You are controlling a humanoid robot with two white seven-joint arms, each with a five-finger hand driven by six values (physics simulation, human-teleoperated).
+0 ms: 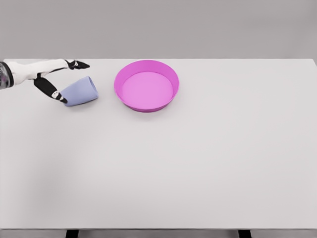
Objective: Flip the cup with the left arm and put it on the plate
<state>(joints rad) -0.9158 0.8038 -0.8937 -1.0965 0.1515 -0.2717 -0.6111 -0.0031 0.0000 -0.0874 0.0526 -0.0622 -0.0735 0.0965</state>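
Note:
A pale blue cup (80, 91) lies on its side on the white table, its wider end toward the right. A magenta plate (146, 85) with a raised rim sits just right of it, apart from the cup. My left hand (67, 79) comes in from the left edge and is open. Its upper fingers (79, 64) stretch out above the cup. The thumb (53, 90) reaches down to the cup's left end, at or very near its surface. No finger closes around the cup.
The white table (198, 158) spreads wide toward the front and right. Its far edge runs just behind the plate and the hand.

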